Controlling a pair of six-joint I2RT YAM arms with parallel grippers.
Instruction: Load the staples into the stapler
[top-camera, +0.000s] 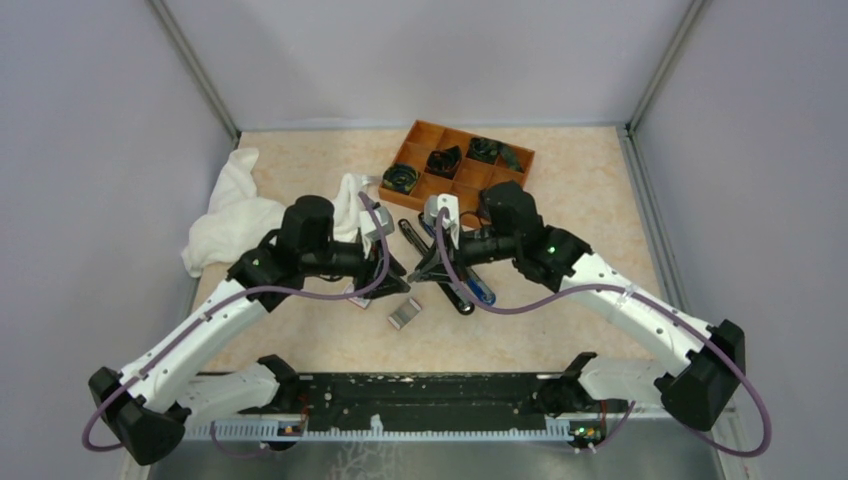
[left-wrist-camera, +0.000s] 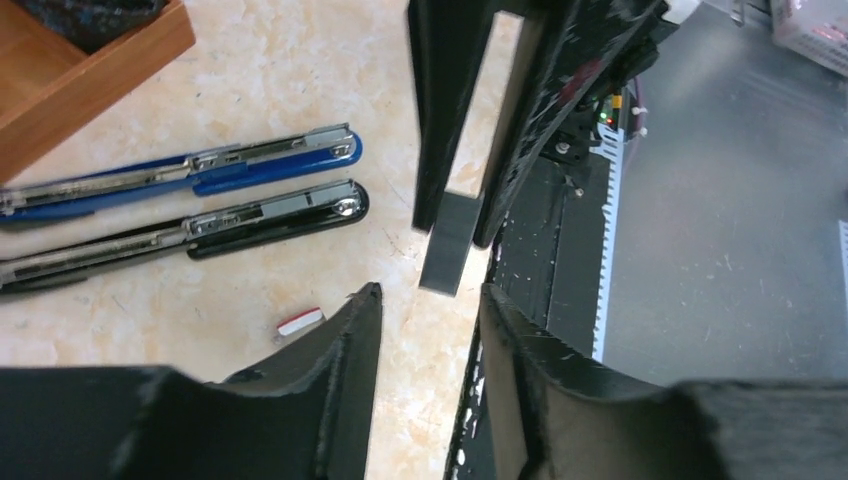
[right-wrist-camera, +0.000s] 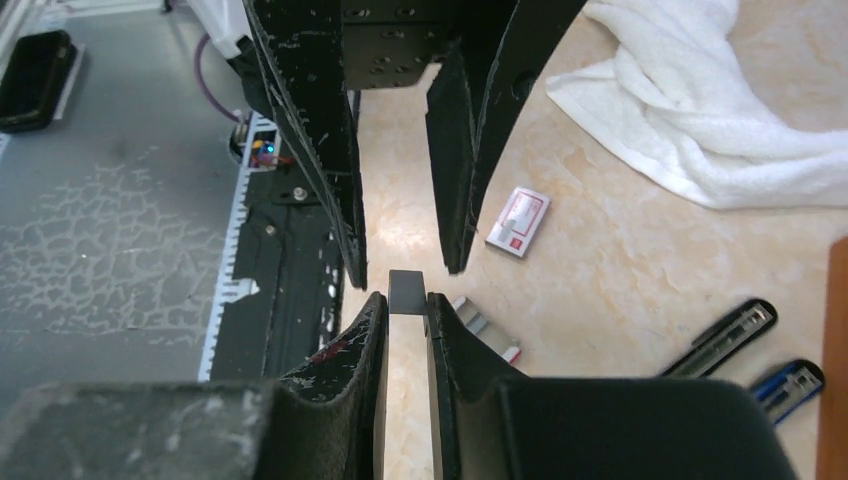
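Handover of staples above the middle of the table (left-wrist-camera: 270, 60). At mid-frame of both wrist views the right gripper (right-wrist-camera: 405, 308) is clenched on one grey strip of staples (right-wrist-camera: 405, 288), held roughly level by its end so that the free length sticks out. The left gripper (left-wrist-camera: 430, 297) faces it with its fingers (left-wrist-camera: 360, 335) apart on either side of the strip's end, touching nothing, so the strip is held by the right gripper alone. Holding the strip by one end probably leaves the rest free to slide into a magazine. The black stapler (left-wrist-camera: 270, 220) lies at the left of the left wrist view, swung open flat with its metal channel up, presumably to receive the strip. A blue stapler (left-wrist-camera: 270, 160) lies just above it, parallel and also open. The white carton (right-wrist-camera: 518, 222) with its red label rests flat at centre right of the right wrist view, below a towel (right-wrist-camera: 700, 100). Count: two grippers, two staplers, one strip in the grip, one carton, and one wooden tray (top-camera: 420, 126) at upper centre of the top view.
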